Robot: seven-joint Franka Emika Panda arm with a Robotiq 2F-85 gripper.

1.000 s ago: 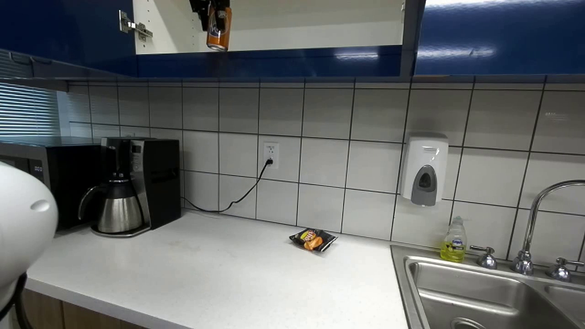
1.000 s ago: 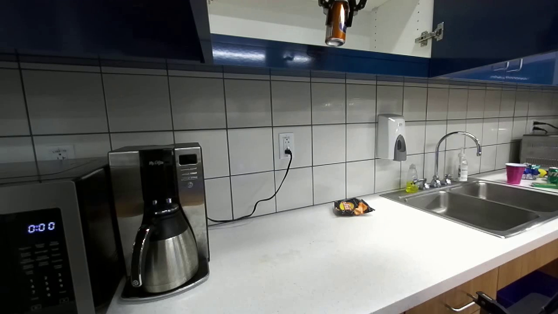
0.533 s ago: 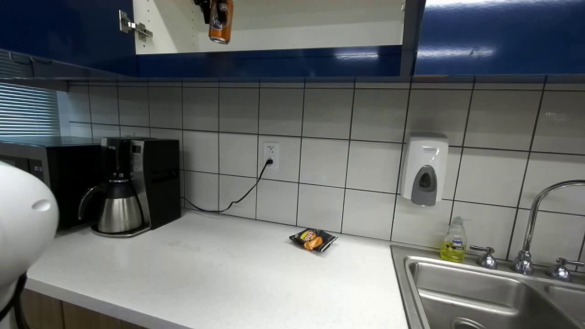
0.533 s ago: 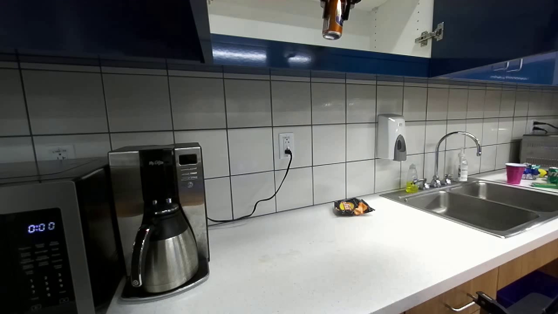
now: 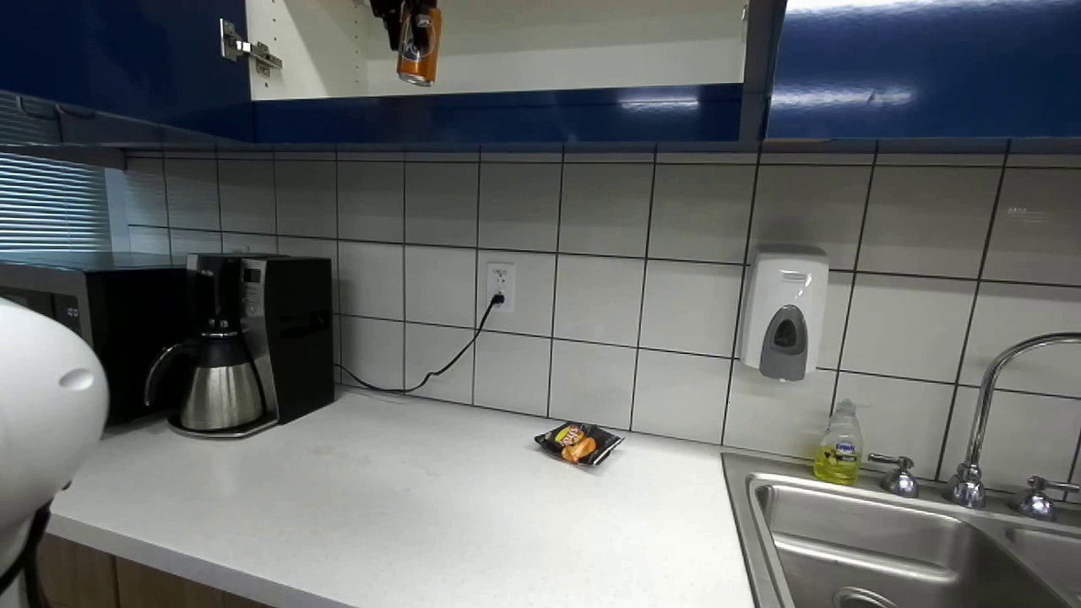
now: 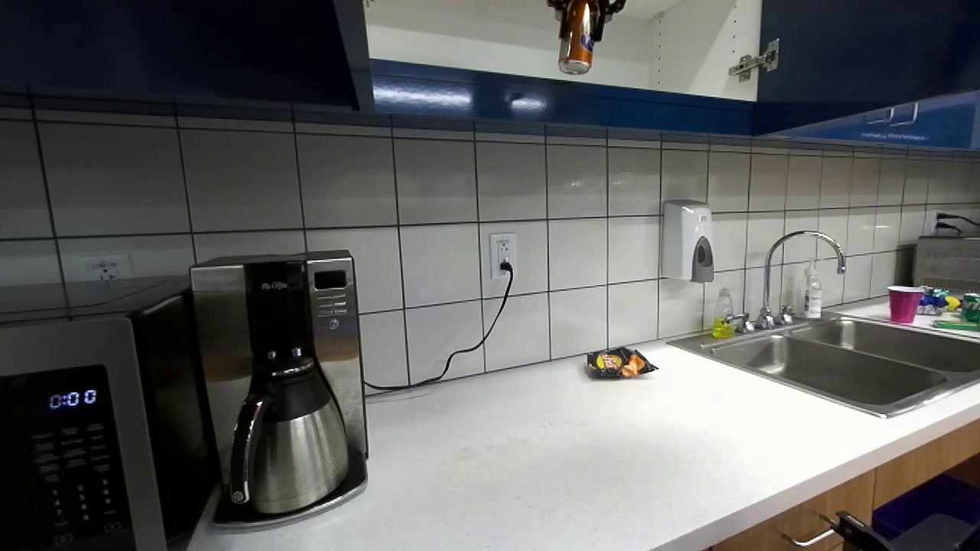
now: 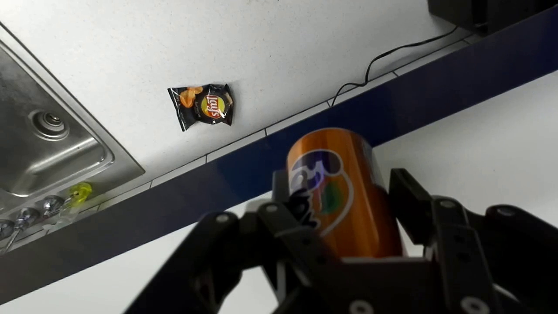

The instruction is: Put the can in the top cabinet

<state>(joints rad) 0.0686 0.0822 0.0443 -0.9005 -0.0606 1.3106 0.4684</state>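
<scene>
A rounded white part of the arm (image 5: 42, 414) comes nearest, by the left end of the bench (image 5: 422, 515), and shows in an exterior view only. High above the bench the hand (image 7: 340, 183) is clamped on the can (image 7: 342, 200), which is orange. The wrist view shows it held from either side, its print up close; both exterior views show it almost upright, pale metal end down, but cut off the top of the hand. Behind it is the top cabinet (image 5: 574, 51), open. The can's lower end shows just above the cabinet's blue bottom edge; whether it is inside or in front of the opening, I cannot tell.

Toward the right end, both exterior views show two basins of the sink (image 6: 842, 371); the wrist view gives a part, with the drain (image 7: 50, 124) plain. A dark chip packet (image 5: 578, 443) lies near the back edge in all three views. By that edge, toward the left end, stands the coffee maker (image 5: 300, 338) with its steel pot (image 5: 221, 393), beside the microwave (image 6: 76, 451). Past the sink, a pink cup (image 6: 905, 304) shows in an exterior view only. Farthest, so do window blinds (image 5: 51, 207).
</scene>
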